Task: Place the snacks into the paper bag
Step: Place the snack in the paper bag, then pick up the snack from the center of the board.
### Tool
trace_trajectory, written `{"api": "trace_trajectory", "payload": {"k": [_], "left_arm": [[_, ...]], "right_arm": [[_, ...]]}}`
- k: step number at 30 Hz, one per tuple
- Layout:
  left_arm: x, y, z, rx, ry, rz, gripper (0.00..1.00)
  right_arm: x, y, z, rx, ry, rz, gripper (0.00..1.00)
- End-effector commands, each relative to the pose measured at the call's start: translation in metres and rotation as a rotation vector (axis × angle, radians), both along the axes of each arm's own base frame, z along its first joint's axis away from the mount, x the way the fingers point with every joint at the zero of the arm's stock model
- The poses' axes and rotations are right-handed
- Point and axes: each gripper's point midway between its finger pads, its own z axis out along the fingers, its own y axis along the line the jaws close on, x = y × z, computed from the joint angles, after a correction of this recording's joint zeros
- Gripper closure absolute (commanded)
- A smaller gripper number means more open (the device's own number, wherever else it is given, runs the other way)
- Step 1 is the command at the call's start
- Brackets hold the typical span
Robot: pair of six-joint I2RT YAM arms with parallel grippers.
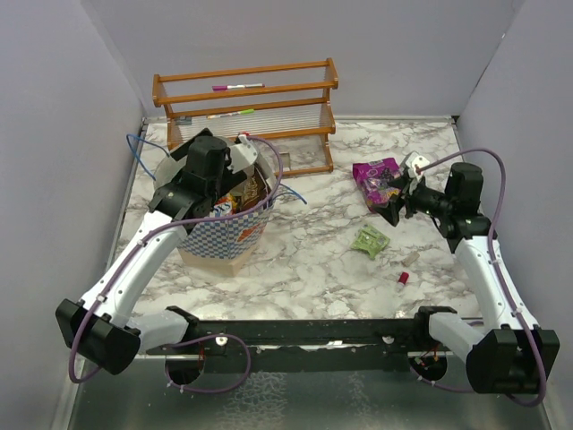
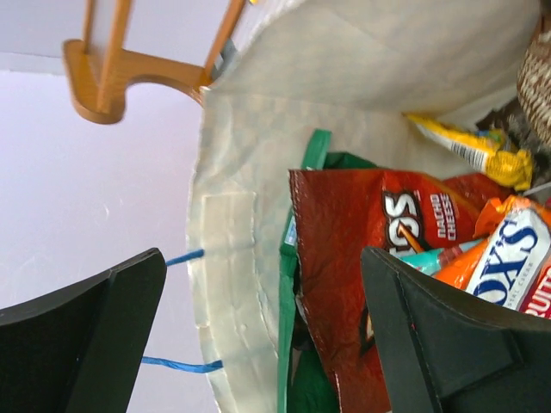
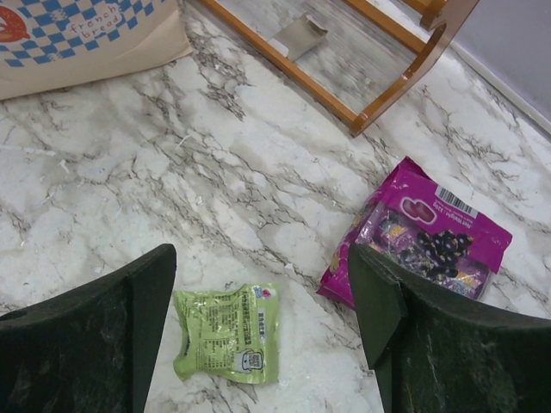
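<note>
My left gripper point(image 2: 263, 275) hangs jaws apart over the rim of the paper bag point(image 1: 219, 236), where lifting out could snag the upright Doritos packet point(image 2: 344, 258) or tip the bag; rightward, my spread right gripper point(image 3: 263, 258), poised between the loose light-green packet point(image 3: 228, 331) and magenta pack point(image 3: 422, 241), may shove either aside.

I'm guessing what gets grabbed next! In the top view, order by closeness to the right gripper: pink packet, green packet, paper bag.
1. Pink packet, beside the right gripper.
2. Green packet, just below it in view.
3. Paper bag, far left.
</note>
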Motion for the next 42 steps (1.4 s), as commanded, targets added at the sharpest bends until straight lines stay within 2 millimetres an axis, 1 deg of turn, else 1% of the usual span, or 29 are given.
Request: {"api": "trace_trajectory", "payload": {"k": [1,4,6,7,9,12,14,17,21,27,31,36,42], "left_arm": [[0.002,-0.015,0.050,-0.182,-0.139,-0.032,0.01],[0.003,-0.026,0.063,-0.259,-0.153,-0.063,0.01],[0.004,-0.033,0.062,-0.294,-0.143,-0.078,0.01],[0.004,-0.036,0.073,-0.322,-0.165,-0.090,0.01],[0.003,-0.041,0.078,-0.359,-0.168,-0.105,0.01],[0.001,-0.047,0.082,-0.388,-0.161,-0.128,0.01],[-0.001,-0.050,0.082,-0.402,-0.154,-0.143,0.01],[-0.003,-0.053,0.081,-0.411,-0.136,-0.157,0.01],[-0.004,-0.056,0.078,-0.416,-0.125,-0.170,0.01],[-0.004,-0.059,0.073,-0.416,-0.107,-0.185,0.01],[-0.003,-0.061,0.072,-0.421,-0.106,-0.189,0.01],[-0.010,-0.070,0.073,-0.460,-0.074,-0.234,0.01],[-0.014,-0.079,0.073,-0.482,-0.058,-0.281,0.01]], "right_arm": [[0.007,-0.010,-0.007,-0.074,0.020,-0.034,0.19],[0.007,-0.017,-0.024,-0.125,0.067,-0.045,0.19],[0.008,-0.022,-0.038,-0.161,0.112,-0.054,0.19],[0.008,-0.025,-0.046,-0.180,0.140,-0.058,0.19],[0.008,-0.030,-0.065,-0.214,0.205,-0.065,0.20],[0.007,-0.035,-0.096,-0.256,0.319,-0.058,0.24],[0.010,-0.041,-0.115,-0.286,0.389,-0.083,0.27],[0.012,-0.046,-0.137,-0.315,0.464,-0.096,0.29],[0.008,-0.043,-0.162,-0.343,0.540,-0.078,0.33],[-0.002,-0.031,-0.184,-0.370,0.603,-0.034,0.37],[-0.002,-0.031,-0.197,-0.408,0.620,-0.037,0.38],[-0.003,-0.030,-0.209,-0.429,0.638,-0.029,0.42],[-0.009,-0.031,-0.219,-0.450,0.660,-0.021,0.53]]}}
